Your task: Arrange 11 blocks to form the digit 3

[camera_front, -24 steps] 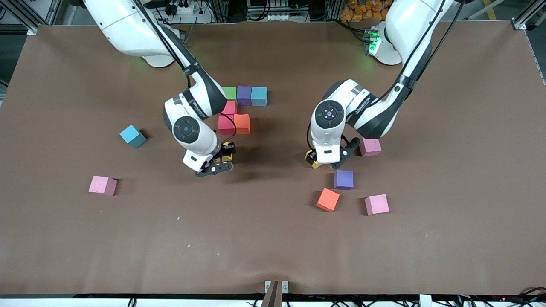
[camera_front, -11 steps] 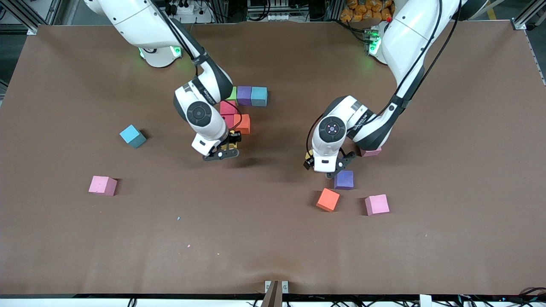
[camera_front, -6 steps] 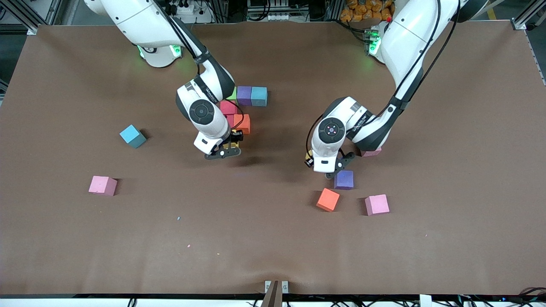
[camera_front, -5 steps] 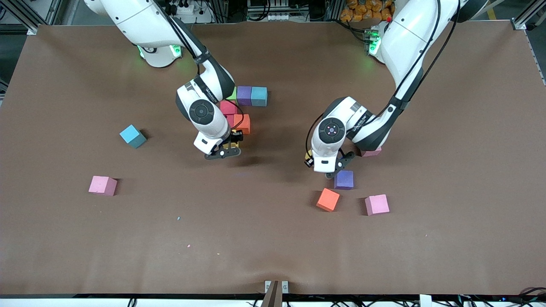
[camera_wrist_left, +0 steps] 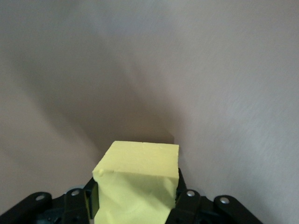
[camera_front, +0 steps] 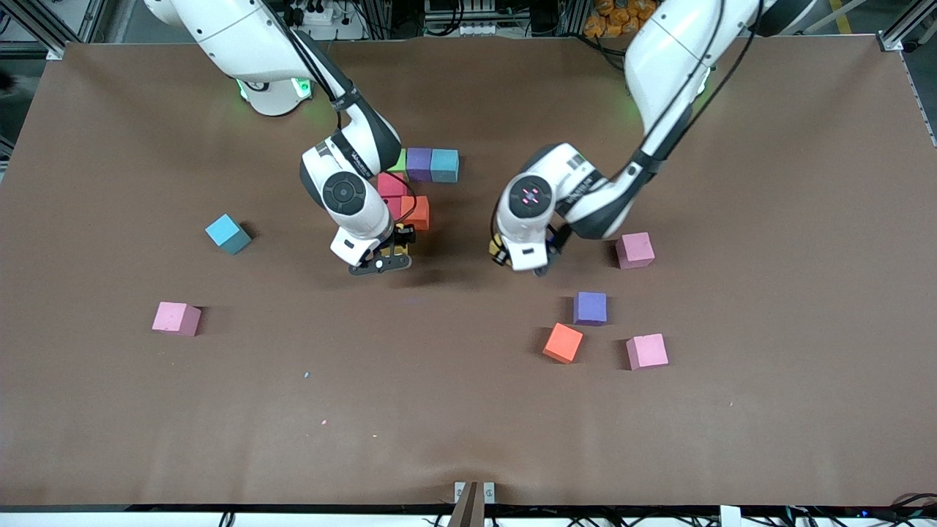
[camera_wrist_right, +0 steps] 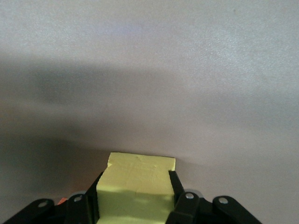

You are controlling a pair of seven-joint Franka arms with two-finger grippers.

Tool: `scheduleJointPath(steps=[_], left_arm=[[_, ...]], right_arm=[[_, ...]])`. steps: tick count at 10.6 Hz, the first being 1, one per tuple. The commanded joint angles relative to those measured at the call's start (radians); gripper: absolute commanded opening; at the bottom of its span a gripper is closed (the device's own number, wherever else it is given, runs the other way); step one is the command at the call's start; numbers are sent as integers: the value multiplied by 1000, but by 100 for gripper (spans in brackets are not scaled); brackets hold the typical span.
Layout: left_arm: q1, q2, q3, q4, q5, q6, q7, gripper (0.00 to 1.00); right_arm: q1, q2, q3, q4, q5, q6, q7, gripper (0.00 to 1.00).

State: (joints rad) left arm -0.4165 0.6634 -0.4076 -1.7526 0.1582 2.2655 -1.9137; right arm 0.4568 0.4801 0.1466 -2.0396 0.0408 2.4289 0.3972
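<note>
Abt half done: six-cube partial digit 3 point(camera_front: 413, 187) at 12 o'clock on brown surface point(camera_front: 468, 410), left claw point(camera_wrist_left: 135, 205) & right claw point(camera_wrist_right: 135, 200) each clamped on a yellow foam cube, six coloured foam cubes point(camera_front: 590, 308) loose at 3–9.

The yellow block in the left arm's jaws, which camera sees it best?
The left wrist view: the yellow block fills the lower middle, pinched between the black jaws of the left gripper. In the front view the arm's wrist covers it, with at most a sliver at its edge. The right wrist view shows a different yellow block, in the right gripper.
</note>
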Motion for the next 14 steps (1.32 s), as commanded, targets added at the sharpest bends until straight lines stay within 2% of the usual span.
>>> scheduleJointPath(steps=[1,4,9,11,12,13,14], left_arm=[[-54,-1,9,15,-16,15,-141,20],[-123,13,16,21,-8,75,-331,15],[-168,56,20,79,-8,101,-498,16],[-201,70,36,99,-8,103,-550,16],[-220,71,59,108,-8,103,-576,16],[-240,73,72,113,-9,103,-605,16],[-239,73,79,119,-14,101,-642,17]], right_arm=[[-6,-32,-2,-36,-5,9,-11,9],[-4,-32,-4,-37,-5,10,-12,9],[-6,-34,-4,-47,-12,12,-17,9],[-6,-34,-4,-47,-12,12,-17,9],[-6,-34,-4,-47,-12,12,-17,13],[-4,-34,-4,-45,-12,10,-15,42],[-6,-35,-4,-44,-12,10,-6,99]])
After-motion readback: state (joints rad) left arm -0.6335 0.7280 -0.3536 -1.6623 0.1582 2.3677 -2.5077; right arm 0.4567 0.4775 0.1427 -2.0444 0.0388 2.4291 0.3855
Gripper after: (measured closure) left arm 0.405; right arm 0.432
